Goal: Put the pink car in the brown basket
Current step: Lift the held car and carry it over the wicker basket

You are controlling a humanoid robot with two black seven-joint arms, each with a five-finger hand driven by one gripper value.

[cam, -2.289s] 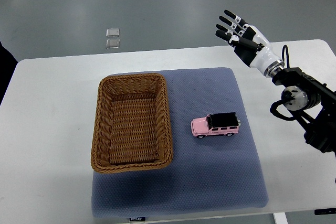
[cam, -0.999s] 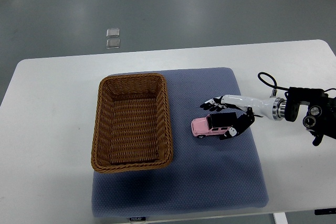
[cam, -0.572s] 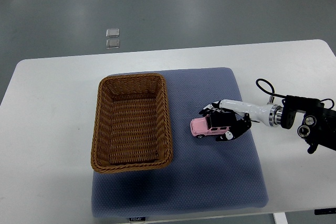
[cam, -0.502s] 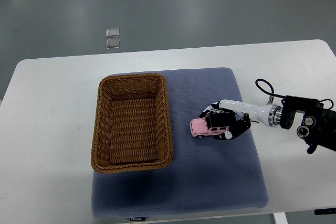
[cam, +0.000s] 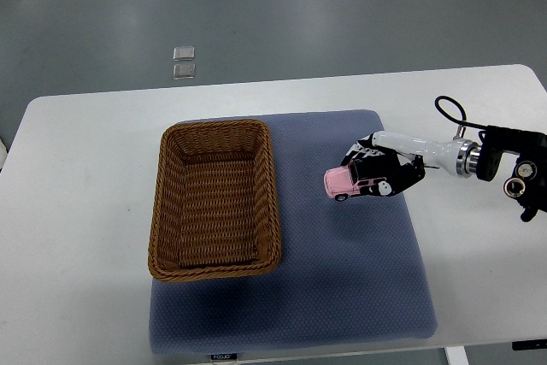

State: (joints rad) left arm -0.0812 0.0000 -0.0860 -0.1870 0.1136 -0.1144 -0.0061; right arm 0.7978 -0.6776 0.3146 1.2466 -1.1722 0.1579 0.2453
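Observation:
The pink car point(cam: 345, 182) with a black roof hangs tilted above the blue mat, its nose toward the basket. My right hand point(cam: 378, 172) is shut on its rear half, fingers wrapped over the roof and under the body; its arm comes in from the right edge. The brown wicker basket point(cam: 215, 138) stands on the mat's left part, open side up, with nothing inside. The car is a short way to the right of the basket's right rim. The left arm does not show.
A blue-grey padded mat point(cam: 359, 279) covers the middle of the white table point(cam: 85, 211). Two small clear squares point(cam: 183, 61) lie on the floor beyond the table's far edge. A black cable loops near my right wrist point(cam: 448, 113).
My right hand came down from the far right, closed around the car on the mat, and has now lifted it and tilted it slightly up and away.

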